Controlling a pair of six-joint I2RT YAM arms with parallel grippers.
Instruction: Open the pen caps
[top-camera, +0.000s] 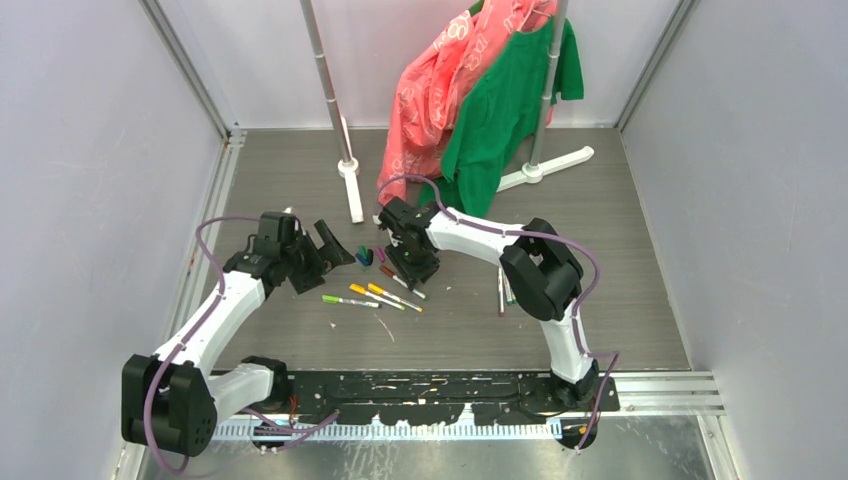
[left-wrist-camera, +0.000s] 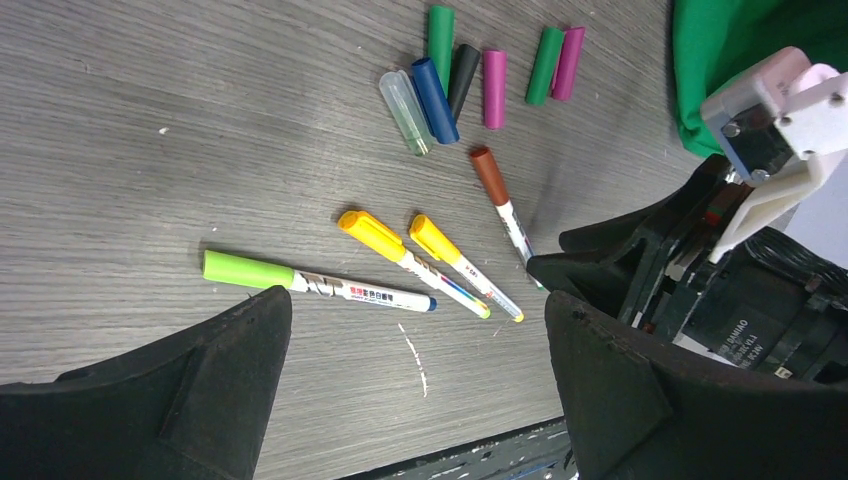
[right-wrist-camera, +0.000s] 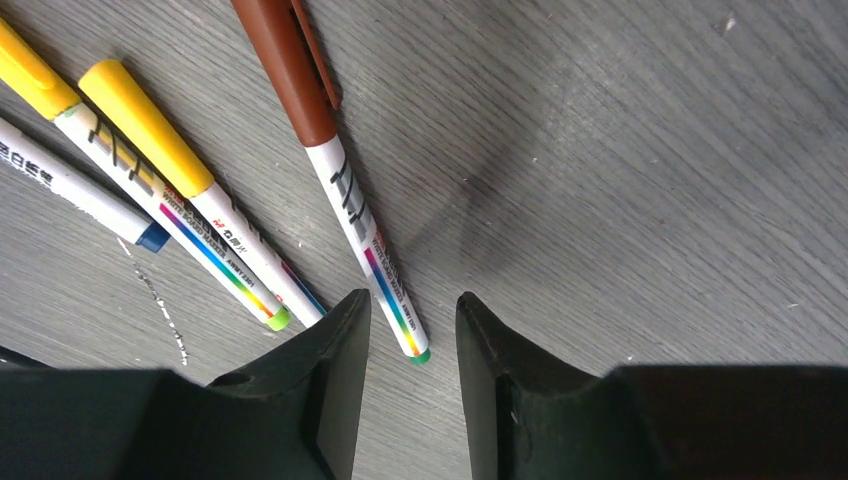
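Note:
Four capped pens lie on the grey floor: a green-capped pen (left-wrist-camera: 300, 283), two yellow-capped pens (left-wrist-camera: 410, 262) and a brown-capped pen (left-wrist-camera: 500, 200). Several loose pen caps (left-wrist-camera: 494, 88) lie beyond them in green, clear, blue, black and magenta. My left gripper (left-wrist-camera: 412, 300) is wide open and empty above the green and yellow pens; it also shows in the top view (top-camera: 335, 245). My right gripper (right-wrist-camera: 412, 305) is open a little, its jaws on either side of the tail end of the brown-capped pen (right-wrist-camera: 345, 190), not closed on it. It shows in the top view (top-camera: 412, 268).
Two or three more pens (top-camera: 503, 290) lie left of the right arm's elbow. A clothes rack with grey poles (top-camera: 330, 90) and white feet (top-camera: 352, 190) stands at the back, with a pink garment (top-camera: 430, 90) and a green garment (top-camera: 500, 110). Walls close both sides.

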